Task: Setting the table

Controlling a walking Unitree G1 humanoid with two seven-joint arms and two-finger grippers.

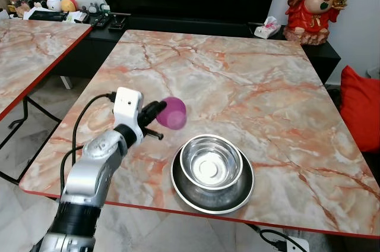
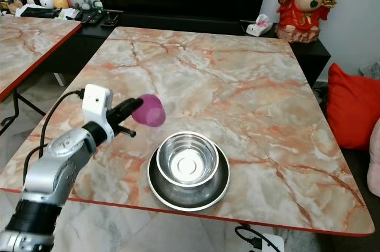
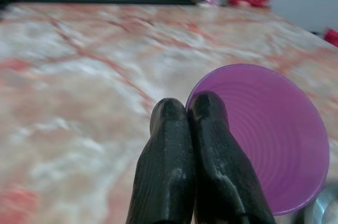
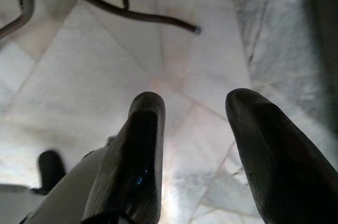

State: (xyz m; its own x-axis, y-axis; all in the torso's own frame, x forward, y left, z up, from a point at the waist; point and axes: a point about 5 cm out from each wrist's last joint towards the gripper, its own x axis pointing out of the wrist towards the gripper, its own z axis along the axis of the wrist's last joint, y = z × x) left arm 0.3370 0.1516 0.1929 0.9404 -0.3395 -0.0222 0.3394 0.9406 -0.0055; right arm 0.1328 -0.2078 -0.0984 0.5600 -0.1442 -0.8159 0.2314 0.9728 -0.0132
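A purple plastic cup (image 1: 172, 113) hangs tilted on its side just above the marble table (image 1: 237, 79), near its front left part. My left gripper (image 1: 159, 109) is shut on the cup's rim; in the left wrist view the two black fingers (image 3: 174, 150) press together at the edge of the cup (image 3: 274, 139). To the right of the cup, a steel bowl (image 1: 211, 161) sits inside a wider steel plate (image 1: 185, 195) near the table's front edge. My right gripper (image 4: 195, 97) hangs open over the tiled floor, holding nothing.
A second marble table (image 1: 35, 44) stands to the left across a gap. Behind are a black TV console with remotes (image 1: 110, 21), a tissue pack (image 1: 268, 27) and a red statue (image 1: 314, 2). A red cushion (image 1: 361, 109) lies at the right. A power strip (image 1: 291, 243) lies on the floor.
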